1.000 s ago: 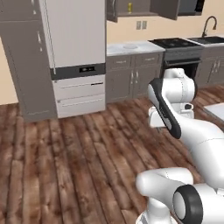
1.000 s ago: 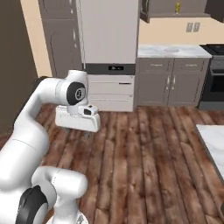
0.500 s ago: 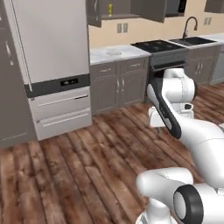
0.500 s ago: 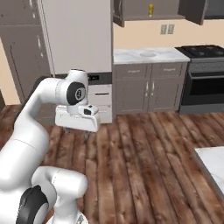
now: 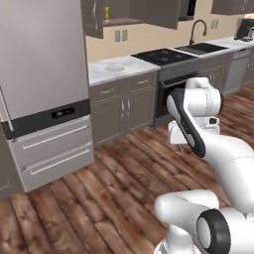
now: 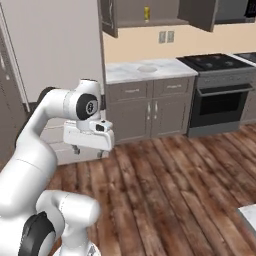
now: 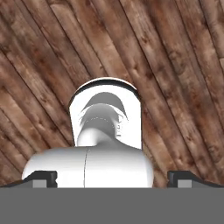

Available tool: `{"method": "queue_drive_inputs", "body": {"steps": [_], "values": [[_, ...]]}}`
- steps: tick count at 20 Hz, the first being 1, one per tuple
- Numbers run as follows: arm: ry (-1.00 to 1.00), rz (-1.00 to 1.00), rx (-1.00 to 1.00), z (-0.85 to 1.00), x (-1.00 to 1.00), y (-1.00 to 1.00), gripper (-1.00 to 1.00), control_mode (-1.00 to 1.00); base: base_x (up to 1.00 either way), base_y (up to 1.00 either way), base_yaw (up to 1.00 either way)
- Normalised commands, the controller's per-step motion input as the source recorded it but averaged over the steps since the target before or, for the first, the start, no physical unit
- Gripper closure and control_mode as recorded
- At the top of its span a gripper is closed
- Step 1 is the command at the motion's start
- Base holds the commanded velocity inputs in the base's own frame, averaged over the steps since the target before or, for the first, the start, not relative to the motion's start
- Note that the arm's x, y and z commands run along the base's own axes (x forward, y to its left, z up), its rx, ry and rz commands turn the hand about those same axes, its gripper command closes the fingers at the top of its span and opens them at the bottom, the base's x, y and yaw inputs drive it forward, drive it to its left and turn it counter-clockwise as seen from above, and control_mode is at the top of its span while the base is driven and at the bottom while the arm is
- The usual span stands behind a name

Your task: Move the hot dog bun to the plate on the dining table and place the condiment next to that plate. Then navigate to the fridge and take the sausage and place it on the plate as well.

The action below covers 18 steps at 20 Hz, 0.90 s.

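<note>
You are mid-drive with the arm tucked, and the gripper [image 6: 88, 151] hangs below the wrist with its two fingers spread wide and nothing between them; in the hand view the fingertips [image 7: 40, 177] sit far apart at the bottom corners, looking straight down at the wood floor [image 7: 175, 65]. The fridge [image 5: 42, 84], where the sausage should be, stands at about nine o'clock in the left base view, doors and drawers shut, and much of its front [image 6: 50, 55] shows at ten o'clock in the right base view, partly behind the arm. The sausage itself is presumably behind those closed doors, so you cannot tell which way it points or how its long axis lies; settle that once a door is open, since the jaws ought to cross its short side. The bun, condiment, plate and dining table can't be checked from here either. The main risk, as I judge it, is your heading: straight ahead at twelve o'clock are the grey cabinets [image 6: 145, 112] and the oven [image 6: 220, 105], not the fridge, so if the base stops on this line you will have to reach far sideways or clip the counter [image 5: 119, 69]. Also watch the elbow near the cabinet fronts while turning, and leave room for the fridge door to swing.
</note>
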Motion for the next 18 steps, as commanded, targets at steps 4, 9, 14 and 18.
{"method": "queue_drive_inputs", "body": {"steps": [4,9,14,18], "values": [[0.0,0.0,0.0,0.0,0.0,0.0,-1.0,1.0,1.0,0.04,-0.3],[0.0,0.0,0.0,0.0,0.0,0.0,-1.0,1.0,1.0,0.0,-0.28],[0.0,0.0,0.0,0.0,0.0,0.0,-1.0,1.0,1.0,0.0,-0.26],[0.0,0.0,0.0,0.0,0.0,0.0,-1.0,1.0,1.0,0.0,-0.12]]}}
